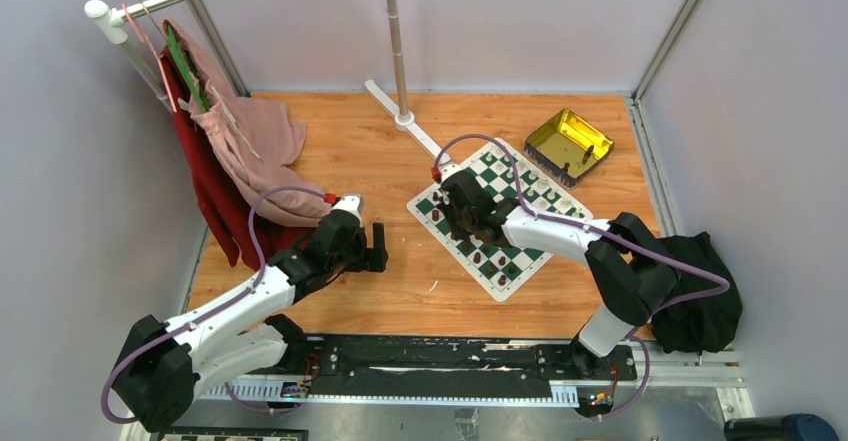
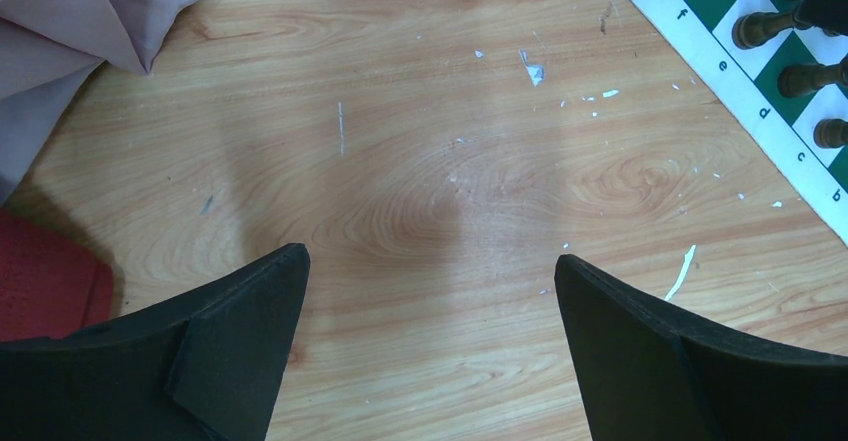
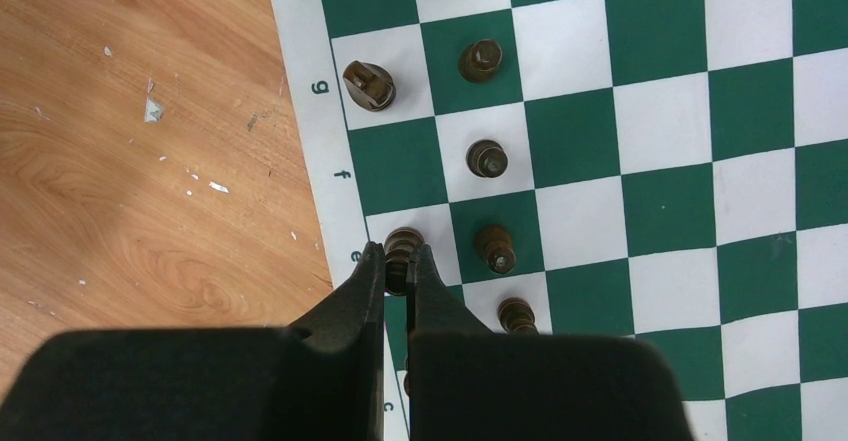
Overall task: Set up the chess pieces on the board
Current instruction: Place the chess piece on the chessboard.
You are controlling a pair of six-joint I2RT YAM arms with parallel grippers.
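Note:
The green and white board (image 1: 527,176) lies right of the table's middle; it also shows in the right wrist view (image 3: 660,121) and at the left wrist view's right edge (image 2: 720,71). Several dark brown chess pieces (image 3: 487,157) stand along its left side. My right gripper (image 3: 399,261) is shut on a dark brown piece (image 3: 401,245) at the board's left edge, near the letter e. My left gripper (image 2: 430,261) is open and empty over bare wood, left of the board; in the top view it (image 1: 375,246) sits apart from the board.
A gold tin (image 1: 568,144) stands behind the board at the right. Pink and red clothes (image 1: 235,151) hang and lie at the left; their edge shows in the left wrist view (image 2: 90,11). A pole stand (image 1: 403,116) stands behind the board. A black bag (image 1: 705,296) lies at the right.

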